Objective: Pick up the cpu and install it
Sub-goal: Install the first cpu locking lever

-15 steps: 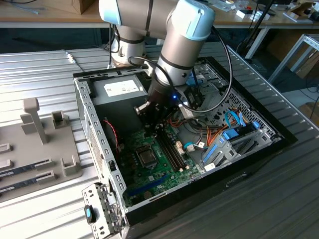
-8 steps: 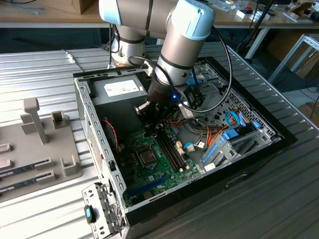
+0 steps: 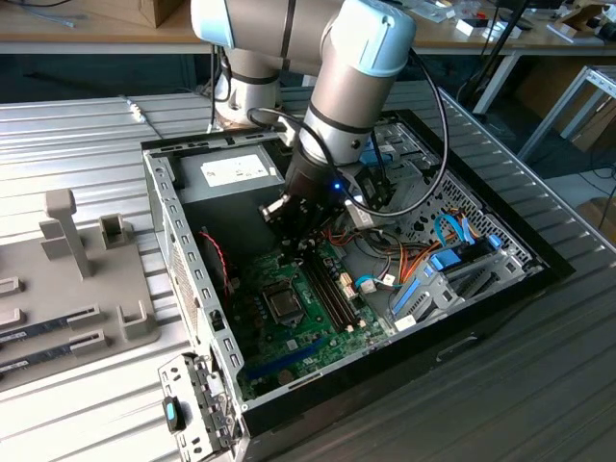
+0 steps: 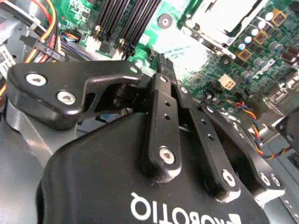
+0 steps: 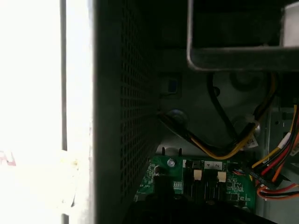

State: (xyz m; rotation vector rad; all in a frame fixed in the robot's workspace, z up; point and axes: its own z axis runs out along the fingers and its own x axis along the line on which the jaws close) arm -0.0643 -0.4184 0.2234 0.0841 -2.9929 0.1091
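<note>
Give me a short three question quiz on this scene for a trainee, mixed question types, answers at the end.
1. True or false: the claw is inside the open computer case.
2. In the exterior view, where does the grey fixture tray lie? A) on the exterior view's left of the case B) on the exterior view's right of it C) inside the case
3. Fill in: the claw hangs over the green ____.
Key: 1 true; 2 A; 3 motherboard.
</note>
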